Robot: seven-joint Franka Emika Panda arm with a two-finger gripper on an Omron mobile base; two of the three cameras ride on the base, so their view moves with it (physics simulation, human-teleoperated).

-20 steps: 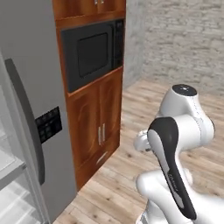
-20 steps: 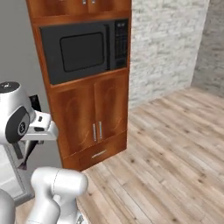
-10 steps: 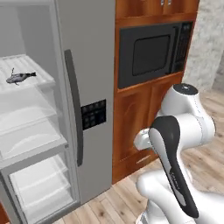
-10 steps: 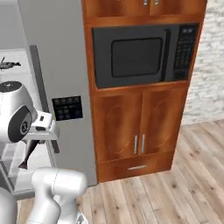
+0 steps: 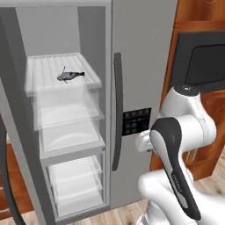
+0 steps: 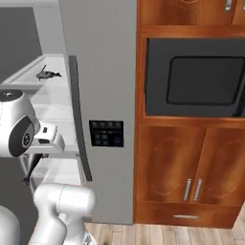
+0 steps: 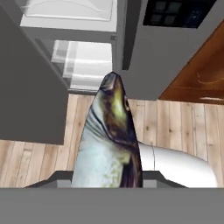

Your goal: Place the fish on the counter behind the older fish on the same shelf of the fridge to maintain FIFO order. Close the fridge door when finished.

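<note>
Grey fridge, shelved older fish

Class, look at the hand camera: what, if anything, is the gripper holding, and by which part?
The gripper holds a fish by its front body; its head points away.

The white arm is folded tight, its elbow raised high and the forearm bent back down toward the base. The hand hangs low, pointing at the floor, its fingers clamped on the fish, head outward.
</note>
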